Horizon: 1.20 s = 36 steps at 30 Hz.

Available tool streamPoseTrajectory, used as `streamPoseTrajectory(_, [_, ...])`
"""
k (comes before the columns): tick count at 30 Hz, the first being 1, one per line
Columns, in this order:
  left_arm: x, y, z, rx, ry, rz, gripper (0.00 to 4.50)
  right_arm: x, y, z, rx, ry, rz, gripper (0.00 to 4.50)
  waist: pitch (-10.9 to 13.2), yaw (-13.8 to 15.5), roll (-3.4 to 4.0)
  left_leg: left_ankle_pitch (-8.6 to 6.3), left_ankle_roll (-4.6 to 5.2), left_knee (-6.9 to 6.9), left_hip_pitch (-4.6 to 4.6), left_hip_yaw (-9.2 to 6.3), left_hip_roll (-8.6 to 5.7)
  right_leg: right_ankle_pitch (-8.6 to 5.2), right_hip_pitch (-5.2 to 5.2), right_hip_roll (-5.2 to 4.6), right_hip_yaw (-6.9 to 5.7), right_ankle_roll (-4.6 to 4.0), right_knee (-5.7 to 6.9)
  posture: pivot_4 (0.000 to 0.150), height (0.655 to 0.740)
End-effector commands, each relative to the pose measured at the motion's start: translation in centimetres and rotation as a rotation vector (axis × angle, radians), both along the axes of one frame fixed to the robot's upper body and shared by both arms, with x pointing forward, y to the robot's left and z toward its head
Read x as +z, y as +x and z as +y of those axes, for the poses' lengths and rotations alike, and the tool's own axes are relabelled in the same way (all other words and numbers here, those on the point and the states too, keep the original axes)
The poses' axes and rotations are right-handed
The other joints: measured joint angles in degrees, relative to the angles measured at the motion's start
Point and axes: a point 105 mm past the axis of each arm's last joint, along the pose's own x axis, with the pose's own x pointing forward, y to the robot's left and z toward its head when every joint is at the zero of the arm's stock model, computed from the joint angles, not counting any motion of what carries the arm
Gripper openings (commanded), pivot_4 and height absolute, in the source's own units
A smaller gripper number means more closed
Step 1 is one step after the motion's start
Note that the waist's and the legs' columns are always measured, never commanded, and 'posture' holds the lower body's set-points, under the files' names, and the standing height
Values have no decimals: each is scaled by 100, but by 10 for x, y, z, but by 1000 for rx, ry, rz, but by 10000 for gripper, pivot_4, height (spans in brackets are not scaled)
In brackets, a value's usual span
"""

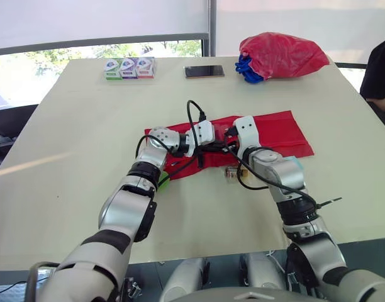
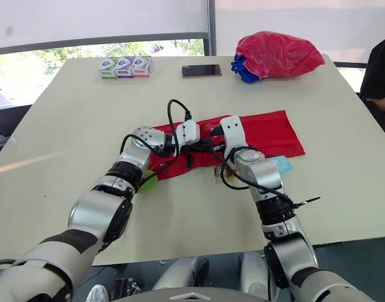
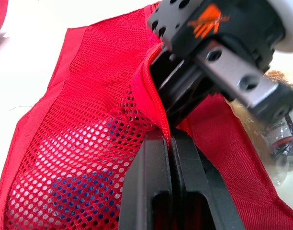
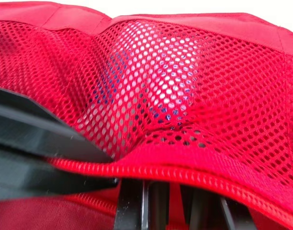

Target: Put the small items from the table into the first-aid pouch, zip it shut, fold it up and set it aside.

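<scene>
On the pale counter (image 1: 73, 126), three small boxes (image 1: 129, 67) stood in a row at the far left. Nearer the robot, a small green item (image 1: 164, 182) peeked out beside the left forearm, just off the left end of the first-aid pouch (image 1: 277, 132). The red pouch lay flat and unfolded across the middle of the counter.

The left pincer (image 3: 169, 139) was pressed together, pinching the pouch's red zip edge where the mesh pocket (image 3: 89, 143) began. Something blue and white showed through the mesh.

A dark phone (image 1: 204, 71) lay flat at the far edge. A small clear item (image 1: 232, 173) sat on the counter just in front of the pouch's near edge.

The right pincer (image 1: 224, 148) met the left one at the same stretch of zip edge. I could not tell whether it was spread or pressed together. A light blue packet (image 2: 282, 165) lay just beside the right forearm, near the pouch's near right corner.

At the far right, a red plastic bag (image 1: 280, 53) sat with blue gloves (image 1: 246, 69) at its left side. A person's dark sleeve (image 1: 381, 69) showed at the right edge.
</scene>
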Motion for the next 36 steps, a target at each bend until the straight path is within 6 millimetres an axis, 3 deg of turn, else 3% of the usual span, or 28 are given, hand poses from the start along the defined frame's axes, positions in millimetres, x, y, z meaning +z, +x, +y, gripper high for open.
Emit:
streamPoseTrajectory(1, [9,-2,-6,-32,-11,-44,0,21,-1,3,14,26,-82,12521,0,4,0,0,0,0,0,0,0,0,0,0,0,0,0,1500,7400])
streamPoseTrajectory(6, [11,3,0,-2,-6,-49,0,12,-18,2,95,6,-31,33419,-1,-5,2,0,0,0,0,0,0,0,-1,2,1,0,0,1500,7400])
streamPoseTrajectory(11, [17,9,3,31,-7,-66,0,15,-38,-4,172,-5,-5,33419,-1,-6,2,0,0,0,-1,1,0,0,-1,1,2,0,-1,1500,7400])
streamPoseTrajectory(16, [18,10,3,37,-7,-70,0,32,-56,-15,263,-15,-78,33419,-1,26,2,-1,1,3,-4,-1,-3,0,0,0,-2,0,-5,1500,7400])
streamPoseTrajectory(23, [15,9,8,39,-1,-63,0,68,-97,-66,360,-42,-319,33419,-2,42,1,-1,1,3,-8,-1,-4,0,1,-2,-6,1,-34,1500,7400])
streamPoseTrajectory(29, [13,9,10,42,2,-59,0,77,-125,-120,428,-99,-374,33419,-1,53,0,-1,2,3,-5,2,-2,0,5,-1,-7,2,-39,1500,7400])
streamPoseTrajectory(33, [11,9,11,45,3,-56,0,91,-145,-153,542,-103,-349,44165,-1,85,1,-1,3,4,-3,3,1,0,13,0,-9,2,-44,1500,7400])
streamPoseTrajectory(36, [11,9,12,48,3,-57,0,108,-158,-175,593,-96,-354,44165,-1,121,1,-2,3,4,0,5,1,0,19,-2,-8,2,-46,1500,7400])
